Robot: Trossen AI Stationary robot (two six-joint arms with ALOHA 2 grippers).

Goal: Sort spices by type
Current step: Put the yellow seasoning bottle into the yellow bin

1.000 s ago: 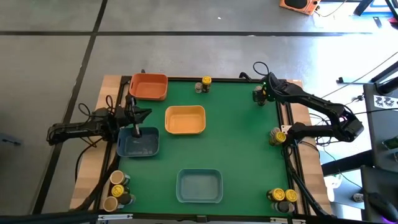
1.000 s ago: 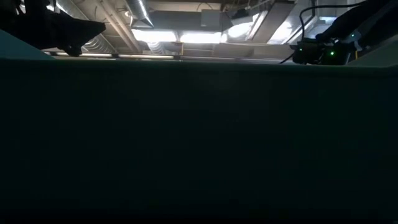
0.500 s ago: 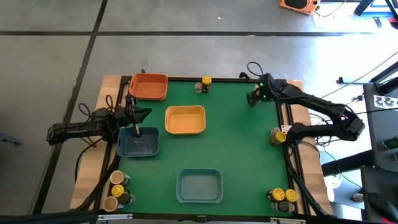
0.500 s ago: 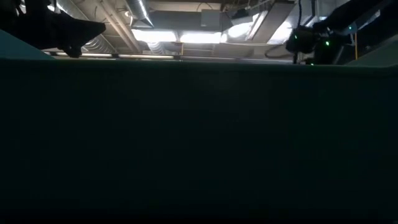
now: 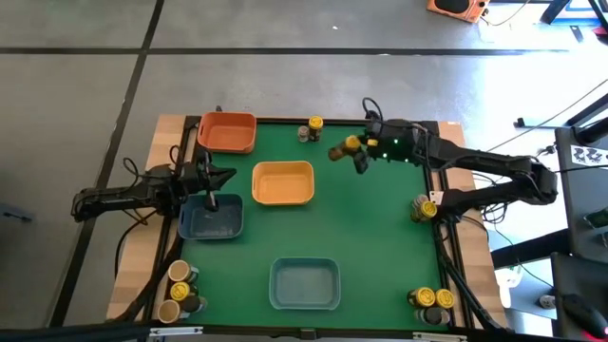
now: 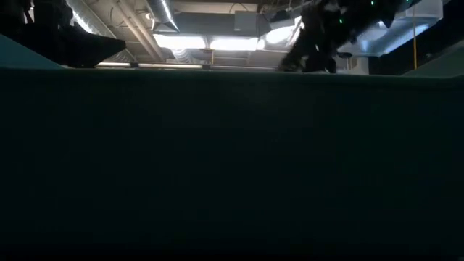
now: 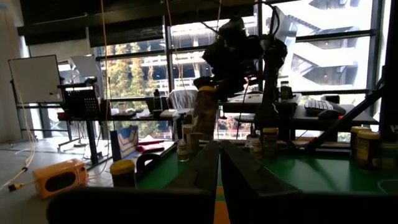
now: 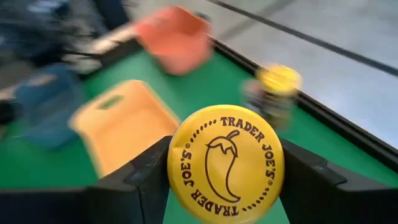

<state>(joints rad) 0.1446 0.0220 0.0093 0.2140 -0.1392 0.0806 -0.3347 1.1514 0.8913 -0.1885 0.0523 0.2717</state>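
From above, the right gripper [image 5: 348, 149] clamped a small round yellow-lidded jar [image 5: 344, 148] above the green table's [image 5: 370, 237] far edge, left gripper [image 5: 210, 198] pinched closed over the dark blue tray [image 5: 211, 223]; low view mostly black; right wrist showed the jar's glossy printed lid [image 8: 226, 160].

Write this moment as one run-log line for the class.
right gripper: shut on yellow-lid jar, above the mat between yellow tray and far-edge jar | left gripper: shut, over dark blue tray

About twelve spice jars [image 5: 313, 127], four trays [image 5: 282, 183].
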